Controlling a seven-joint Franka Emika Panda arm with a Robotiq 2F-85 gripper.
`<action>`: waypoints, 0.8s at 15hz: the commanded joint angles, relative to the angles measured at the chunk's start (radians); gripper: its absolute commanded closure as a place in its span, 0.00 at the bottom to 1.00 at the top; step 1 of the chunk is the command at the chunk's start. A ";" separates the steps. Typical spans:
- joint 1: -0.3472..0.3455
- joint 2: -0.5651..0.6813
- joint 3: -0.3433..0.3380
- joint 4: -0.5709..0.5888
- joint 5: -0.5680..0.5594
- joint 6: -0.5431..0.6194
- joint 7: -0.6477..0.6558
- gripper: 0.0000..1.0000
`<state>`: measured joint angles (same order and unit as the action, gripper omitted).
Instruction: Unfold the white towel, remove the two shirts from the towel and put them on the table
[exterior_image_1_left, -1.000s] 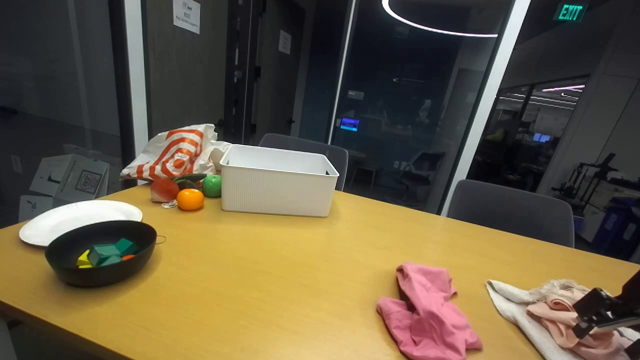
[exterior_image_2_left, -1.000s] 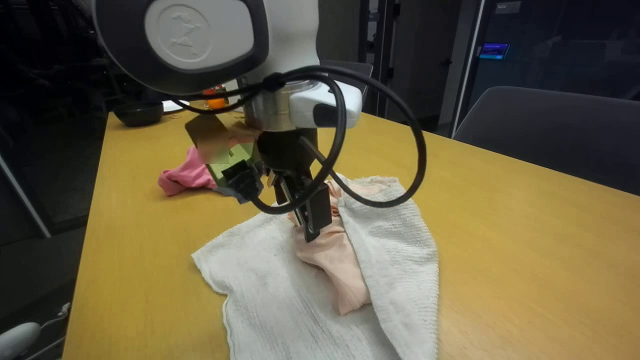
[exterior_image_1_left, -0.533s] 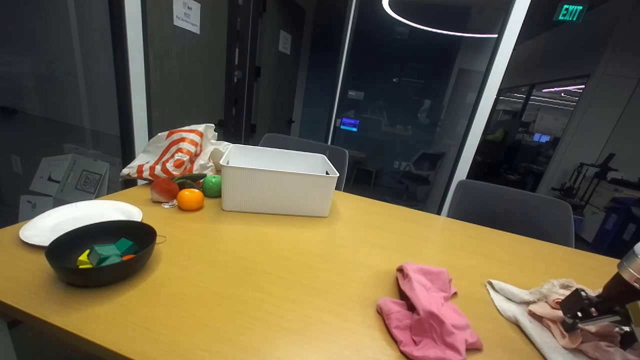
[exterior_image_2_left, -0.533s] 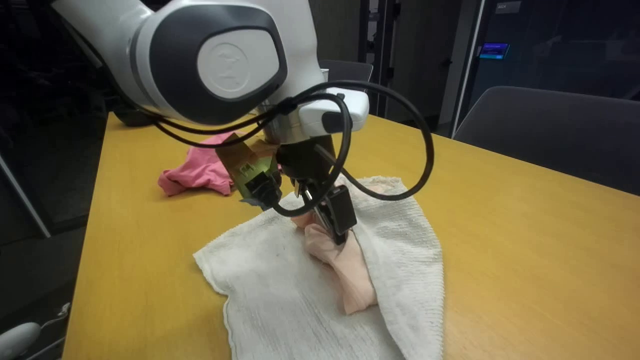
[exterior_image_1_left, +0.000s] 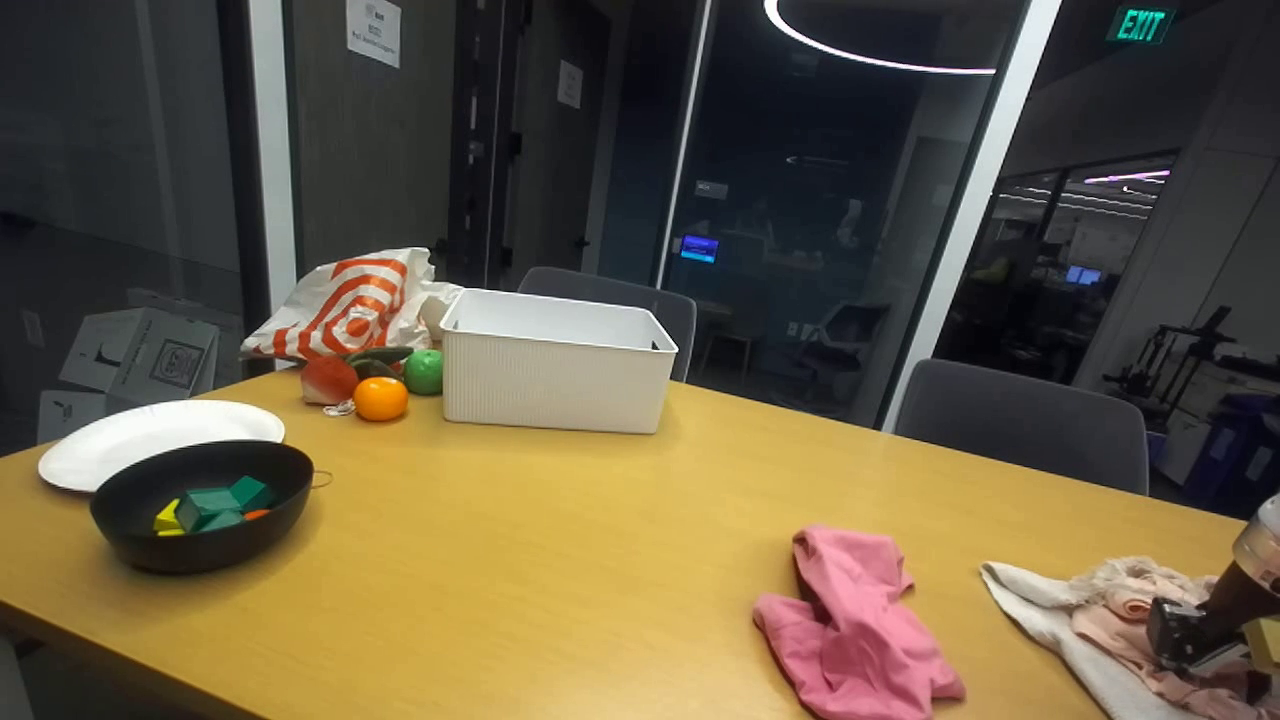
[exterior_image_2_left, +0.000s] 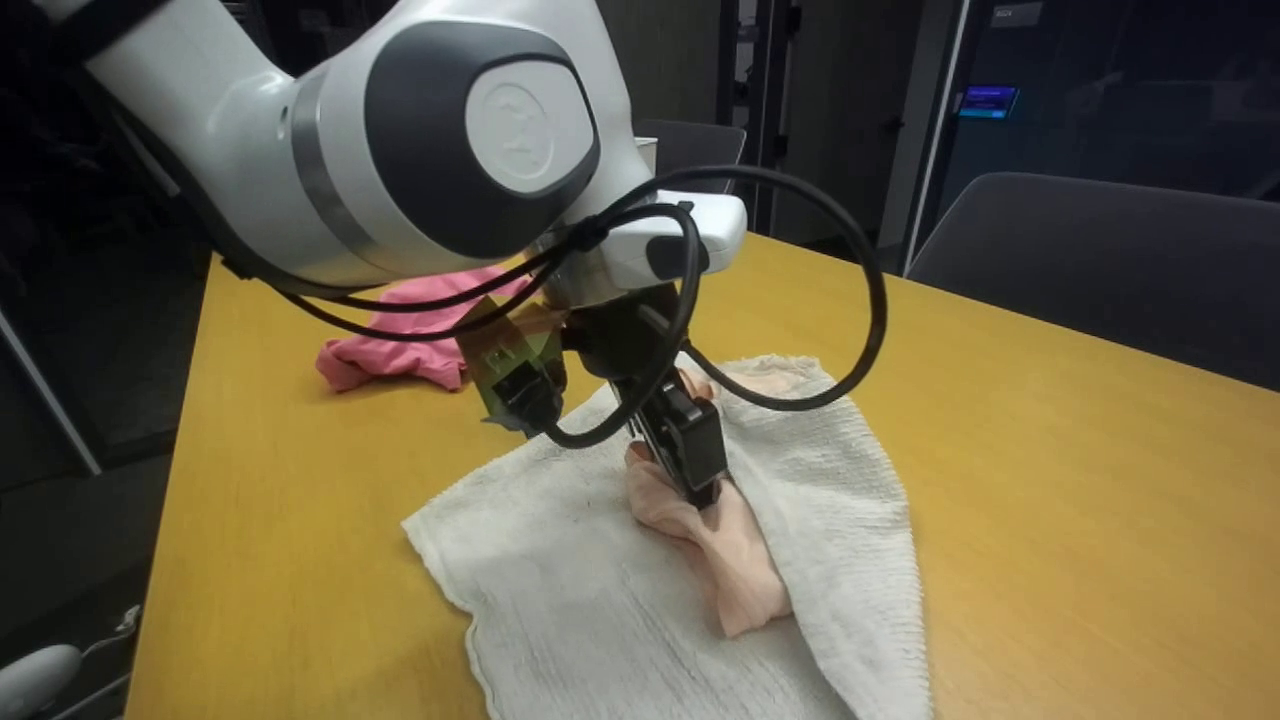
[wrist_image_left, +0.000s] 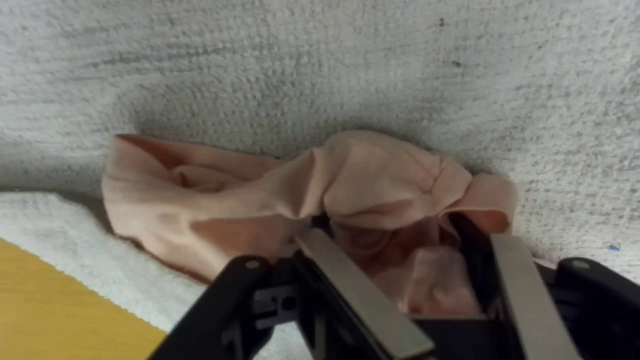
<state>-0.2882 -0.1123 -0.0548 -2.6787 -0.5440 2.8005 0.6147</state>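
The white towel (exterior_image_2_left: 560, 580) lies partly open on the table, with one flap folded over on its right in an exterior view. A peach shirt (exterior_image_2_left: 745, 575) lies bunched on the towel, partly under that flap. My gripper (wrist_image_left: 392, 222) points down into the peach shirt, which also shows in the wrist view (wrist_image_left: 370, 170). Its fingers stand apart, with loose folds of the shirt between them; the fingertips are partly hidden in the cloth. A bright pink shirt (exterior_image_1_left: 860, 620) lies crumpled on the bare table, apart from the towel.
A white bin (exterior_image_1_left: 555, 375) stands at the back of the table (exterior_image_1_left: 560, 560). Toy fruit such as an orange (exterior_image_1_left: 380, 399) and a bag (exterior_image_1_left: 350, 310) are beside it. A black bowl (exterior_image_1_left: 200, 550) of blocks and a white plate (exterior_image_1_left: 150, 430) are at the far left.
In an exterior view my gripper has moved right and lower into the peach shirt. The towel and the peach shirt have shifted slightly right with it. The bright pink shirt has not moved.
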 joint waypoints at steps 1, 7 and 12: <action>-0.001 -0.002 0.005 0.010 -0.059 0.011 0.066 0.73; -0.005 -0.046 0.009 -0.005 -0.094 0.022 0.092 0.87; 0.019 -0.155 -0.024 -0.052 -0.024 0.092 0.012 0.83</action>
<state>-0.2871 -0.1752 -0.0533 -2.6810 -0.6216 2.8279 0.6768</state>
